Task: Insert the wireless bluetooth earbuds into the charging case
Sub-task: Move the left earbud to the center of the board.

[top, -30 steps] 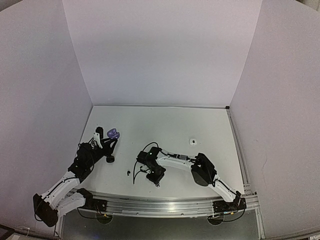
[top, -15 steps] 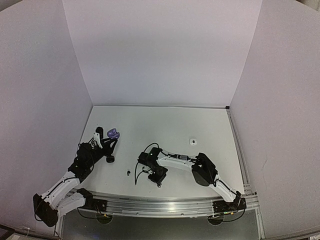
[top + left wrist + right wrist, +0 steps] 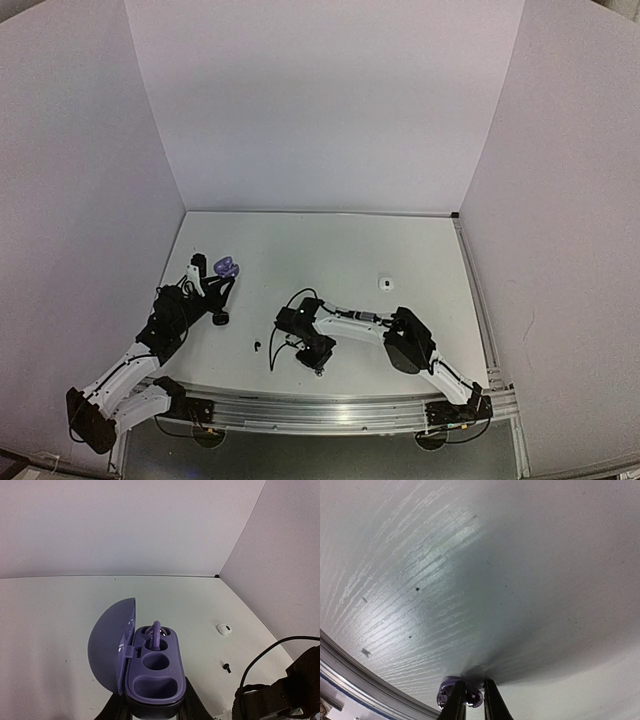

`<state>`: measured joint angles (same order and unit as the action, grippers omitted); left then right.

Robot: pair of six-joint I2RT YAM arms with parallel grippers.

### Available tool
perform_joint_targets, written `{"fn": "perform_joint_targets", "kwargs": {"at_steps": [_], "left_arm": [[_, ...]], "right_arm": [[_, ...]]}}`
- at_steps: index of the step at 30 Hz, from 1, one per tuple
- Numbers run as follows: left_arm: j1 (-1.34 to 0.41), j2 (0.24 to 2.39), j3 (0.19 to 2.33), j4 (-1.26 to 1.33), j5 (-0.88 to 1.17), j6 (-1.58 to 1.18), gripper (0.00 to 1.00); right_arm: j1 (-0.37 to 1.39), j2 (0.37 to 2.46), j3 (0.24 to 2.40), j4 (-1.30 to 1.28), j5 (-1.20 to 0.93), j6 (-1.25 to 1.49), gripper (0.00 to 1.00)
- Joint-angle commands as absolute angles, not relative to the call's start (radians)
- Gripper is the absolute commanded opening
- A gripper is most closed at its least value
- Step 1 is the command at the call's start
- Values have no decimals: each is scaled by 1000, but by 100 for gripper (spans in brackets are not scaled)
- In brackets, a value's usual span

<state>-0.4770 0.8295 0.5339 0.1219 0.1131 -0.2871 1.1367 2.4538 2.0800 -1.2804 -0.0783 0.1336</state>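
A smooth, pebble-shaped purple case (image 3: 152, 680), lid open with one purple bud (image 3: 155, 632) seated inside, is being clamped by the left gripper (image 3: 152, 712), while to the near right of the case a glossy bud (image 3: 446, 696) is being pinched on the grained table (image 3: 470, 580) by the right gripper (image 3: 474, 689).

Left tool (image 3: 219, 282) holding purple case (image 3: 227, 267), right tool (image 3: 317, 366) down at table (image 3: 330, 240), white earbud (image 3: 386, 283) well apart.

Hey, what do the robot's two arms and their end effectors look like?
The left arm and right arm both have white tubular links joined by chunky black joint housings. Thin black cables loop loosely off the right arm's wrist. The right end effector has two slim dark fingers. The left end effector is black too.
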Motion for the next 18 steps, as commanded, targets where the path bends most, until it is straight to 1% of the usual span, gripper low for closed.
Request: {"fn": "perform_joint_targets", "kwargs": {"at_steps": [1, 5, 7, 13, 18], "left_arm": [[-472, 821, 548, 150, 124, -280, 0], [-472, 821, 549, 153, 124, -279, 0], [-472, 819, 549, 153, 123, -278, 0], [-472, 815, 549, 148, 120, -276, 0], [-471, 813, 548, 146, 121, -276, 0]], "right_arm": [[1155, 2457, 2042, -1330, -48, 182, 9], [1155, 2460, 2031, -1328, -21, 201, 5], [1155, 2461, 2031, -1327, -8, 212, 1], [1155, 2446, 2060, -1322, 41, 255, 0], [1136, 2377, 2072, -1265, 100, 329, 0]]}}
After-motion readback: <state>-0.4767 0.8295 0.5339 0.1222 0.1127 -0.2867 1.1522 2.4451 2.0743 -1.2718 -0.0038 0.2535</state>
